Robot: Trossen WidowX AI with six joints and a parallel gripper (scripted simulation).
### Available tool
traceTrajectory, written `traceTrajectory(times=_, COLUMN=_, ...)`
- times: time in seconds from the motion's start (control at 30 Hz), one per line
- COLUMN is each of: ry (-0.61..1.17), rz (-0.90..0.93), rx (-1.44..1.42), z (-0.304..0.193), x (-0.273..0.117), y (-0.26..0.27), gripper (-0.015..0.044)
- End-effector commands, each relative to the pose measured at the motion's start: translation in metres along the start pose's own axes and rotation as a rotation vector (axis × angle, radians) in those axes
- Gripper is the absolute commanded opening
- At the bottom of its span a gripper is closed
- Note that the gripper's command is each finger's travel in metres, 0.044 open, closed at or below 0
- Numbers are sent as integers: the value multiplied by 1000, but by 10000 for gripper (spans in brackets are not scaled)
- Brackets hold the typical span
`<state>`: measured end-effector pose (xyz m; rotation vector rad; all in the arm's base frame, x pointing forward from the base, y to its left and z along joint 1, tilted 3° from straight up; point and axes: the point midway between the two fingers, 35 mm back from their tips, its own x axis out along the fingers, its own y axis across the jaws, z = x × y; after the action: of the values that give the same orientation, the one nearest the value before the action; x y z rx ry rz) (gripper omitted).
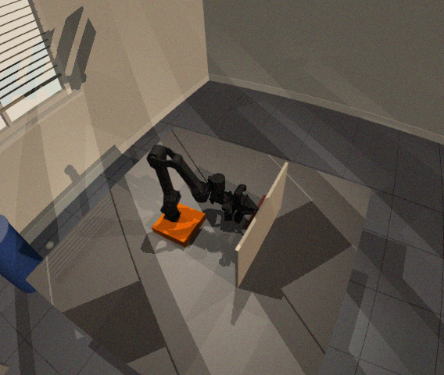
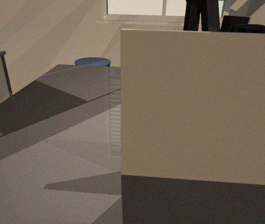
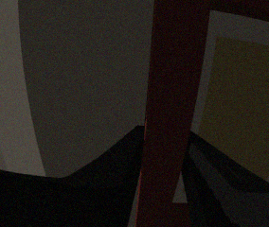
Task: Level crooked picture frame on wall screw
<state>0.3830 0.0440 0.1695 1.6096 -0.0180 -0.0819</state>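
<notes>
Picture frame [image 1: 261, 202] [image 3: 174, 71] at near side of upright beige panel [image 1: 263, 227] [image 2: 200, 103], opposite exterior view's side. Gripper [image 1: 254, 208] [image 3: 161, 134] clamped on its red border (wrist view dim; screw out of sight).

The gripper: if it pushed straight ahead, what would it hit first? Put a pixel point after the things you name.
Probably the upright panel [image 1: 263, 232] [image 2: 200, 101], since the gripper [image 1: 256, 208] [image 3: 161, 134] points at it with the red frame [image 1: 261, 201] [image 3: 174, 71] already between its fingers.

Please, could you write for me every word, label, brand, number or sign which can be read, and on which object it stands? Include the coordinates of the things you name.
None: no text can be read on the red picture frame [image 1: 261, 202] [image 3: 174, 66], the upright panel [image 1: 263, 226] [image 2: 200, 103], the orange base [image 1: 185, 226] or the blue bin [image 1: 5, 254] [image 2: 93, 61].
</notes>
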Motion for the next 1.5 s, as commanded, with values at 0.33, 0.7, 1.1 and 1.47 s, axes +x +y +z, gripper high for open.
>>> traceTrajectory(times=0.33, ry=0, rz=0, rx=12, z=-1, x=-6, y=1, gripper=260)
traceTrajectory(times=0.7, ry=-3, rz=6, rx=150, z=-1, x=-99, y=-4, gripper=260)
traceTrajectory(times=1.1, ry=-1, rz=0, rx=187, z=-11, x=-126, y=18, gripper=260)
traceTrajectory(times=1.47, ry=-4, rz=-1, rx=269, z=9, x=-188, y=34, gripper=260)
